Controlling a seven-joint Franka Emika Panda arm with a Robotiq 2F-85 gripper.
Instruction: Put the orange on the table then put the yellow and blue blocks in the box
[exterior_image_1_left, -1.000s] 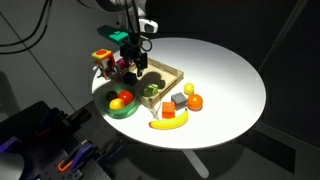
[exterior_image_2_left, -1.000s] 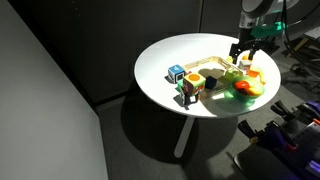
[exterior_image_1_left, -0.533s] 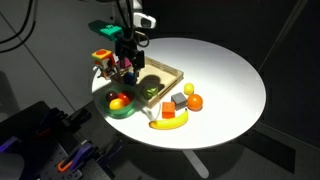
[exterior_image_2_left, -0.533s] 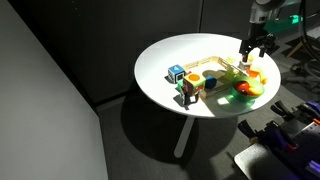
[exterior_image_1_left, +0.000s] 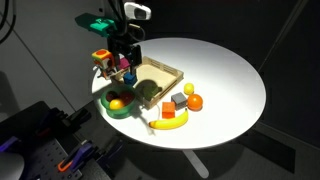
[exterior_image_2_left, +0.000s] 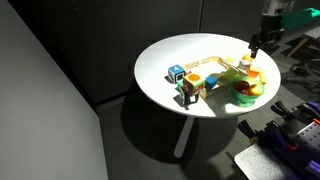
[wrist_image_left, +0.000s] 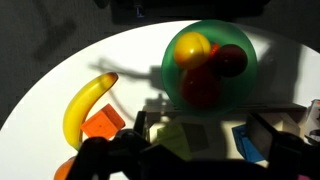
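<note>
Nearest the front edge of the table (exterior_image_1_left: 225, 75) in an exterior view, a banana (exterior_image_1_left: 168, 123) is seen lying flat, with a green bowl (exterior_image_1_left: 127, 113) of toy fruit just beside it; a little farther in, the orange (exterior_image_1_left: 196, 101) is found resting on the bare tabletop, outside the box, so the first part of the task is judged done; the orange block (exterior_image_1_left: 188, 90) sits just beside the orange, with a grey block (exterior_image_1_left: 177, 101) close by; behind these the box (exterior_image_1_left: 165, 76) lies, partly shaded by the arm; the blue block (exterior_image_2_left: 176, 72) is made out in an exterior view near the table's rim, beside the box and outside it (its faces cannot be read at this size); farthest and highest, the gripper (exterior_image_1_left: 126, 62) is held above the table, its jaws spread wide with nothing between them, which is borne out in the wrist view, where the fingers (wrist_image_left: 100, 162) are seen far apart; for the step judged to be in hand, the fetching of a block, the claw should be lowered squarely so that two flat opposite faces are taken; the fingers should be turned so that neither lands on the orange or the grey block; the block should be raised clear of the low wall and let go low over the box floor
</note>
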